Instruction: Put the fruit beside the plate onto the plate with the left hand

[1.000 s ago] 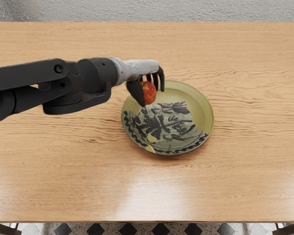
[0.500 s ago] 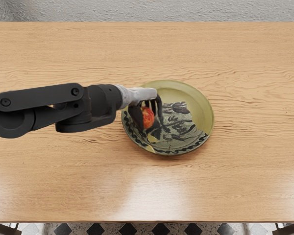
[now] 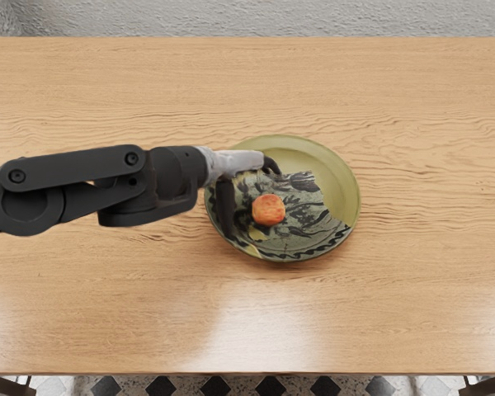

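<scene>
A round red-orange fruit (image 3: 268, 209) lies on the olive-green plate (image 3: 337, 177), on its dark patterned middle, a little left of centre. My left hand (image 3: 241, 186) reaches over the plate's left rim from an arm that enters at the picture's left edge. Its dark fingers (image 3: 225, 208) are spread and hold nothing; the fruit sits just right of them, free of the hand. The right arm does not show.
The plate rests on a wide wooden table (image 3: 412, 99). The left forearm (image 3: 74, 186) lies low over the table's left half. A checkered floor shows below the table's front edge.
The left hand lowered with the fruit onto the plate, then opened. The fruit left the fingers and now lies on the plate, slightly right of where it was held.
</scene>
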Available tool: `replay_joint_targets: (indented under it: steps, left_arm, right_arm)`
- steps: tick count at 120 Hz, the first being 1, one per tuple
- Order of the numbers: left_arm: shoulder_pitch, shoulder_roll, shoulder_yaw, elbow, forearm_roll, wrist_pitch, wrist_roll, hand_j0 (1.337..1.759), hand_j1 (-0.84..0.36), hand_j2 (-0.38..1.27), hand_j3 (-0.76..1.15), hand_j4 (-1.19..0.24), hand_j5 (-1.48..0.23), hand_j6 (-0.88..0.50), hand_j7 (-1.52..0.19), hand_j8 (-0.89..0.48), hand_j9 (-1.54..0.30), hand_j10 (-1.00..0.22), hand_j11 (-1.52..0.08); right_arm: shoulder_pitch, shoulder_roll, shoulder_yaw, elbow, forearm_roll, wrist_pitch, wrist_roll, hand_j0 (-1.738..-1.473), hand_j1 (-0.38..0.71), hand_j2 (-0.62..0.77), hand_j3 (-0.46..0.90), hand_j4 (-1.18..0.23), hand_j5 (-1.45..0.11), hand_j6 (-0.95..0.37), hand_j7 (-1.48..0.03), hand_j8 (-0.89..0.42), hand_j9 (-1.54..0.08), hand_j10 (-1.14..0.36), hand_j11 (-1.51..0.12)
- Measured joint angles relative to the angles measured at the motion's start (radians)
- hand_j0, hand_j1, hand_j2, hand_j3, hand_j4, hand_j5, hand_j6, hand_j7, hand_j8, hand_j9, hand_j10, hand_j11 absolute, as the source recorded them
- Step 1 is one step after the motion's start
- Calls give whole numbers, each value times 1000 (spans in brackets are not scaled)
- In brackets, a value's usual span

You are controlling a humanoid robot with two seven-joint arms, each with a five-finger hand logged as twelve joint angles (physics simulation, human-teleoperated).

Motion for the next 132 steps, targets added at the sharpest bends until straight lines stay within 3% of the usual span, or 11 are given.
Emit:
replay_joint_targets:
  steps: [26, 41, 68, 84, 110, 132]
  left_arm:
    - [11, 67, -131, 2, -192, -17, 0, 1658, 282, 26, 0, -61, -80, -55, -78, -47, -79, -60, -79]
    - [36, 132, -239, 3, -369, -102, 0, 1658, 313, 14, 0, -34, -44, -31, -42, -26, -43, -33, -43]
    - [39, 321, -316, 56, -673, -353, 0, 1658, 337, 5, 0, -12, -15, -11, -14, -10, -14, -12, -14]
    - [188, 427, -390, 102, -772, -468, 0, 1658, 343, 3, 0, -7, -8, -7, -7, -6, -7, -7, -7]
    - [203, 537, -460, 192, -866, -508, 0, 1658, 347, 1, 0, -3, -3, -3, -3, -3, -3, -3, -3]
    - [254, 538, -467, 271, -954, -512, 0, 1658, 349, 0, 0, -2, -1, -2, -1, -2, -1, -1, -1]
  right_arm:
    - [1, 0, -1, 0, 0, 0, 0, -1658, -333, -3, 0, -13, -17, -13, -17, -13, -17, -13, -17]
    - [1, 0, -1, 0, 0, 0, 0, -1658, -333, -3, 0, -13, -17, -13, -17, -13, -17, -13, -17]
    - [1, 0, -2, 0, 0, 0, 0, -1658, -333, -3, 0, -13, -17, -13, -17, -13, -17, -13, -17]
    - [1, 0, -2, 0, 0, 0, 0, -1658, -333, -3, 0, -13, -17, -13, -17, -13, -17, -13, -17]
    - [0, 0, -3, 0, 0, -3, 1, -1658, -333, -3, 0, -13, -17, -13, -17, -13, -17, -13, -17]
    - [-1, 0, -3, 0, 0, -3, 1, -1658, -333, -3, 0, -13, -17, -13, -17, -13, -17, -13, -17]
